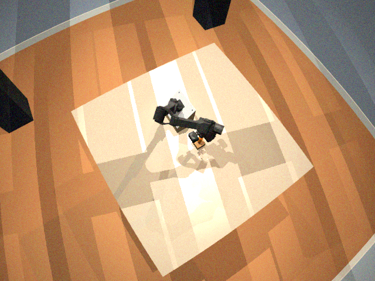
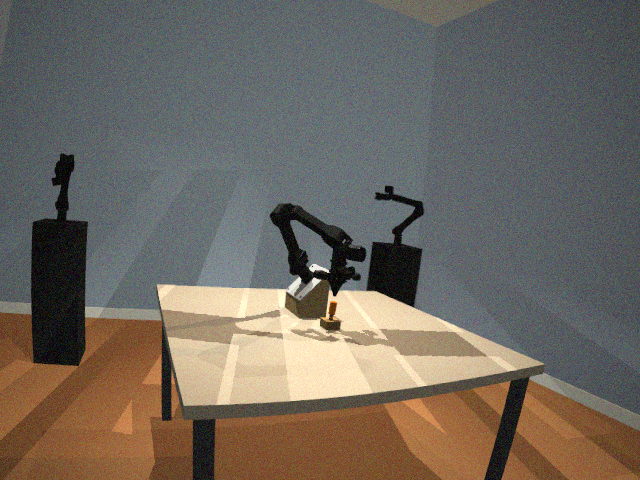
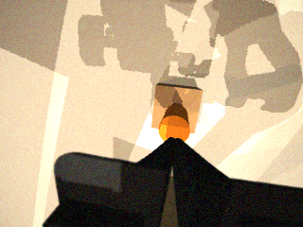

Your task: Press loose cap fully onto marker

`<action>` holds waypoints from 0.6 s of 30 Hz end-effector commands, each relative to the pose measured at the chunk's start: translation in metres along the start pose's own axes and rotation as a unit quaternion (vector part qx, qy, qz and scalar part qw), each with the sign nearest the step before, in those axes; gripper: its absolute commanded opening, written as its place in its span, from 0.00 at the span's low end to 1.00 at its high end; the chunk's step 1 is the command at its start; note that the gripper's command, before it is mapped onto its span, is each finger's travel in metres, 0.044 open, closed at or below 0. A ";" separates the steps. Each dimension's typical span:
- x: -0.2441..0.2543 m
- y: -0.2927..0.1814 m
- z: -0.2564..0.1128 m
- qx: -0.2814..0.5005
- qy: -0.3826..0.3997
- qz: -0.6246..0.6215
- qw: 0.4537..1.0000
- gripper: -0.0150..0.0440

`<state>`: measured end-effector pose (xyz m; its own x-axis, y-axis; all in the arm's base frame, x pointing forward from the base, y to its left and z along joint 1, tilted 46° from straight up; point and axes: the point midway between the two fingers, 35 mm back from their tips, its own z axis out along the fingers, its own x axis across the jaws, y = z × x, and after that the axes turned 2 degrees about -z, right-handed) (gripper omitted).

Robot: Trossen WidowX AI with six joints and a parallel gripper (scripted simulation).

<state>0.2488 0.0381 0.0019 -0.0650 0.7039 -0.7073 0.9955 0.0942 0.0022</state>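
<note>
The orange cap (image 1: pixel 200 140) (image 2: pixel 332 308) (image 3: pixel 175 129) stands upright on the marker (image 2: pixel 331 317), over the holder block (image 1: pixel 198 146) (image 2: pixel 329 324) (image 3: pixel 195 108). A short dark part of the marker shows between cap and block in the exterior view. The views do not show whether the cap is fully clicked on. My gripper (image 2: pixel 335 294) (image 3: pixel 173 143) is shut and empty. Its fingertips are together just above the cap's top, with a small gap between them and the cap in the exterior view. In the wrist view the tips overlap the cap's near edge.
The arm's pale base box (image 1: pixel 188 106) (image 2: pixel 310 305) stands on the table (image 1: pixel 257 193) (image 2: pixel 310 379) close behind the holder block. Black pedestals (image 1: pixel 14 105) (image 2: pixel 59 289) carrying other arms stand on the floor beyond the table. Broad shadows cross the tabletop.
</note>
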 end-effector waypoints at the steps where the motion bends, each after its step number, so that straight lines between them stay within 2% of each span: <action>1: 0.000 0.000 0.006 -0.001 -0.002 -0.003 1.000 0.25; 18: -0.001 0.000 0.029 -0.001 -0.003 -0.003 1.000 0.25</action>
<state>0.2505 0.0204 -0.0152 -0.0661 0.7029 -0.7082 0.9955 0.0948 0.0012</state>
